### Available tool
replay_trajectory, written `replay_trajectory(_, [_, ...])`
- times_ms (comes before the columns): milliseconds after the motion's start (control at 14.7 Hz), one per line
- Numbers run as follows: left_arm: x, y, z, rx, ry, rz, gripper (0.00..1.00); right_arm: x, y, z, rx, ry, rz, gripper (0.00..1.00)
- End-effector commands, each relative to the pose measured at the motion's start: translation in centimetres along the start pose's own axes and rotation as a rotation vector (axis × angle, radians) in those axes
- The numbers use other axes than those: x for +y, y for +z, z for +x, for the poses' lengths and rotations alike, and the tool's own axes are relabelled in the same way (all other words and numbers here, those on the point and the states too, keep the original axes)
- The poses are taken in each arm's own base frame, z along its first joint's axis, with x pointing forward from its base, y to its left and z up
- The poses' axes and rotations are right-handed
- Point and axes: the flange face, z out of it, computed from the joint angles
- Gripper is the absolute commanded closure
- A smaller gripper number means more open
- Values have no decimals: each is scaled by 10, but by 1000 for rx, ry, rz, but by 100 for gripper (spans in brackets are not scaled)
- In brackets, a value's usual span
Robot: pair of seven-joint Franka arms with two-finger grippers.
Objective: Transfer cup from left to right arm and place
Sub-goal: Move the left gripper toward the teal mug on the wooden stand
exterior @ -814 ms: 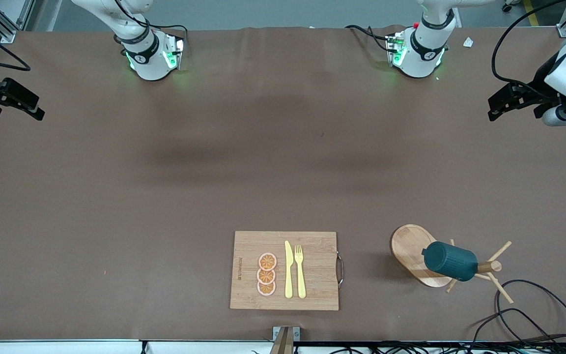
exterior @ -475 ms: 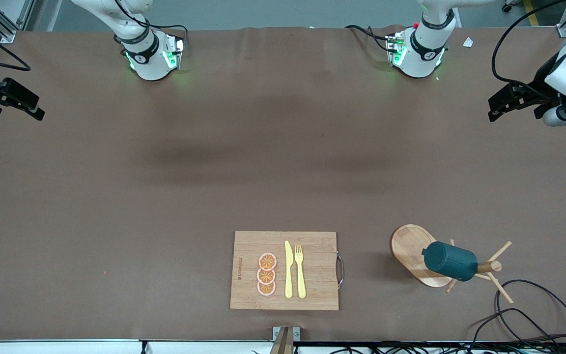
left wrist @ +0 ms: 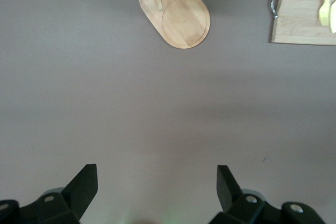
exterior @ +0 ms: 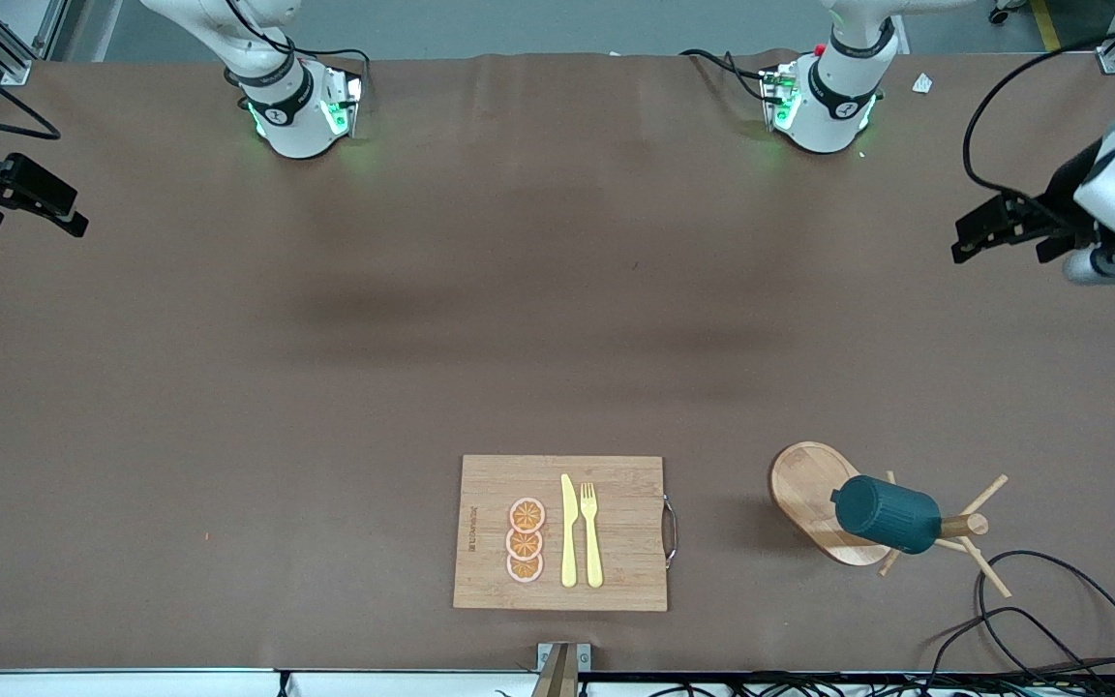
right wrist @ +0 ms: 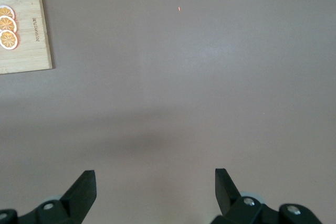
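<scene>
Front view: one cup [exterior: 884,513] on its stand [exterior: 814,499], three orange slices [exterior: 525,541] (both grippers' jaws apart).

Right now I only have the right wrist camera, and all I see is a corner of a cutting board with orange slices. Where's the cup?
Observer: The cup hangs on a wooden peg stand, beside the cutting board, toward the left arm's end of the table.
Operator: Is anything holding it?
Observer: No. The left gripper is open and empty, up over bare table, with the stand nearer to the front camera than the spot below it.
Operator: And where does my own gripper sit?
Observer: The right gripper waits open high over bare table at the right arm's end.
</scene>
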Motion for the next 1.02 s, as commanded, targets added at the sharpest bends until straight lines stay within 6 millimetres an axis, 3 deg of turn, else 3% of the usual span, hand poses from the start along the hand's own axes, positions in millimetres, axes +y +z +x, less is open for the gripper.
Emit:
replay_trajectory(0, [-3, 26, 40, -2, -4, -34, 0, 0, -3, -3, 1, -4, 5, 0])
replay_trajectory(136, [-6, 42, 76, 46, -5, -49, 0, -1, -3, -3, 1, -6, 5, 0])
replay_trajectory(339, [-7, 60, 105, 95, -30, -85, 0, 0, -3, -3, 1, -4, 5, 0])
replay_trajectory(407, [-16, 64, 112, 122, -49, -106, 0, 0, -3, -3, 1, -4, 5, 0])
replay_trajectory(543, [-38, 77, 121, 106, -131, -207, 0, 0, -3, -3, 0, -4, 5, 0])
replay_trajectory(950, [-40, 83, 130, 90, -502, -282, 0, 0, -3, -4, -2, -3, 5, 0])
